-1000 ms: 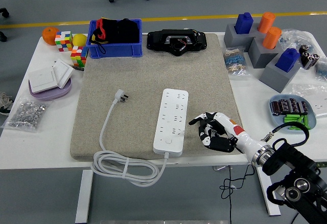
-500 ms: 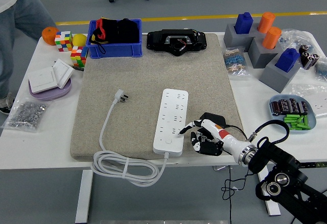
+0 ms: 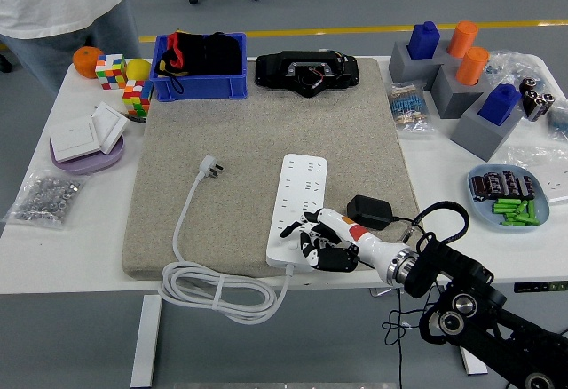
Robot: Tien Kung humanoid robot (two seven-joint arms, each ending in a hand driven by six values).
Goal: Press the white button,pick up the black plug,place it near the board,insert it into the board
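1. I see the right robot hand (image 3: 312,238) over the near end of the white power strip (image 3: 297,211), coming in from the lower right.
2. Its index finger points left, the tip above the strip's near end where the white button (image 3: 291,246) sits; the other fingers are curled under. It holds nothing. I cannot tell whether the fingertip touches the button.
3. The black plug (image 3: 368,210) lies on the grey mat (image 3: 248,140), just right of the strip and just behind the hand's wrist, with its cord trailing right.
4. The strip's own white cable (image 3: 209,287) coils off the mat's near edge; its white plug (image 3: 211,168) rests on the mat left of the strip.
5. A person (image 3: 62,7) stands at the table's (image 3: 71,220) far left corner.
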